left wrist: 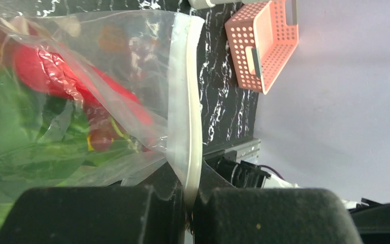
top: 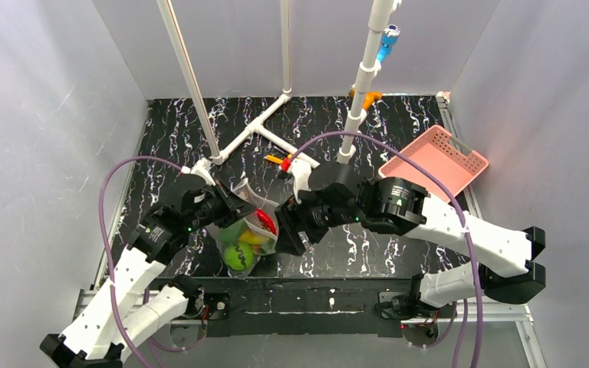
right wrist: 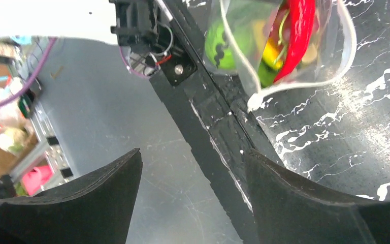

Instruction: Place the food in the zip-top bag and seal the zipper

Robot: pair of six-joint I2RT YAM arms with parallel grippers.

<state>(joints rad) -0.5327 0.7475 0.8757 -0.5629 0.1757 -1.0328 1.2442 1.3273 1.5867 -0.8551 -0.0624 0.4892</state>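
Note:
The zip-top bag hangs near the table's front edge with food inside: a green round fruit, a red pepper and yellow pieces. My left gripper is shut on the bag's zipper, which runs up from between its fingers. Behind the plastic there I see the red pepper, grapes and green food. My right gripper is open and empty just right of the bag. In its view the bag's mouth gapes open, with green fruit and pepper inside.
A pink perforated basket sits at the back right, also in the left wrist view. A white pipe frame stands behind the bag, with a small orange-handled tool beside it. The table's front edge runs just below the bag.

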